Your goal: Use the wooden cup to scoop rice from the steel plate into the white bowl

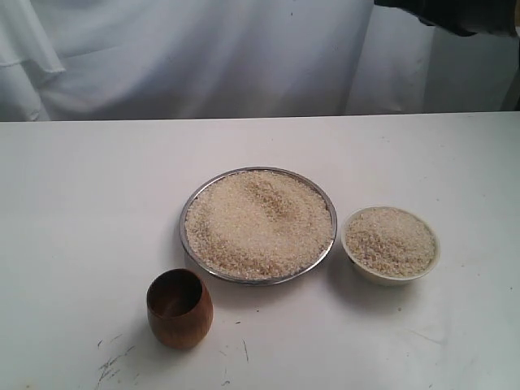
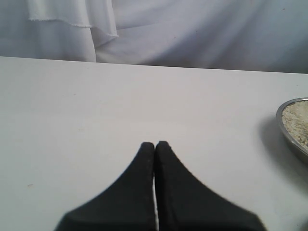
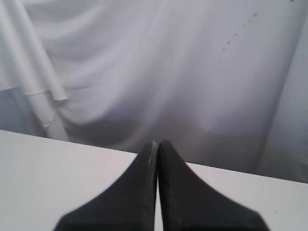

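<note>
**Rice in plate and bowl, cup standing apart, both jaws closed**

On the white counter (image 1: 81, 203) sit three containers. The steel plate (image 1: 184, 231) lies near the middle and is covered almost to its shiny rim by the rice (image 1: 258, 223), a loose, pale beige heap with a slightly darker patch toward its centre. Just beside it on the right, apart from the rim, stands the white bowl (image 1: 390, 279). It too holds rice, a mound that reaches about to its thick rim. The wooden cup (image 1: 179, 313) stands upright in front of the plate's left edge, near it but not touching. Its mouth faces up and its dark inside shows bare wood. A few dark scuff marks (image 1: 110, 366) streak the counter to the left of the cup.

The left jaws are pressed together with nothing between them, well above bare counter. In the left wrist view the plate's rim (image 2: 281, 125) and a little rice (image 2: 297, 120) show at the edge. The right jaws are likewise closed on nothing, pointing toward the white cloth backdrop (image 3: 159, 62) past the counter's far edge.
</note>
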Robot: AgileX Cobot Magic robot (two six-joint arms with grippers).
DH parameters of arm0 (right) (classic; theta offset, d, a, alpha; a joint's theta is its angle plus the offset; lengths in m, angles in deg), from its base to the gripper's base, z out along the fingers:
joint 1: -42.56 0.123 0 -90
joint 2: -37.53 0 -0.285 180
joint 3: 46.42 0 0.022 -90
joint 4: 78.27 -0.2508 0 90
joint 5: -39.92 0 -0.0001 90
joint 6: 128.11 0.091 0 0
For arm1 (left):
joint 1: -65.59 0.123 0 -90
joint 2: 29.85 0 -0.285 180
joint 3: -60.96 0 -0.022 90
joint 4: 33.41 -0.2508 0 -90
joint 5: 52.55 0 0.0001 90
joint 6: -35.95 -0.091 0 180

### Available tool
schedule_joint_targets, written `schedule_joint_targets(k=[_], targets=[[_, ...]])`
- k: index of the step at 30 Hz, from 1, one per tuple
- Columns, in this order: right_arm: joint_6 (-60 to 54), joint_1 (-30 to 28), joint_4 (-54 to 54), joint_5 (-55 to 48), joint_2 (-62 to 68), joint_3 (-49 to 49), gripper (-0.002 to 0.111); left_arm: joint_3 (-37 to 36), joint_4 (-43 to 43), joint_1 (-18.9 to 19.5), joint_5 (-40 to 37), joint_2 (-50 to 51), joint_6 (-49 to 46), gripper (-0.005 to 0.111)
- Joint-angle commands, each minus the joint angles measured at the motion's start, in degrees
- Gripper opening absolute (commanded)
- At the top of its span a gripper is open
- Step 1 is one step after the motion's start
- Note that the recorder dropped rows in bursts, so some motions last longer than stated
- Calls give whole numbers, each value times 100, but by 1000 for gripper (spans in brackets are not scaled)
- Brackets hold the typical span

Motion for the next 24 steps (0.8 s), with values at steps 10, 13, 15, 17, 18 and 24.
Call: schedule_joint_targets(k=[10,13,15,17,18,24], targets=[[-203,-46,17,-2223,-1051,-950,0,-28,9,11,76,-24,3,0],[-203,-46,17,-2452,-2032,-1720,0,-28,9,11,76,-24,3,0],[-203,-46,17,-2506,-2709,-2248,0,-28,9,11,76,-24,3,0],[-203,-46,17,-2506,-3215,-2684,0,-28,9,11,76,-24,3,0],[-163,-46,3,-2605,-3477,-2931,0,-28,9,11,76,-24,3,0],[33,-46,-6,-2726,-4094,-3498,0,-28,9,11,76,-24,3,0]])
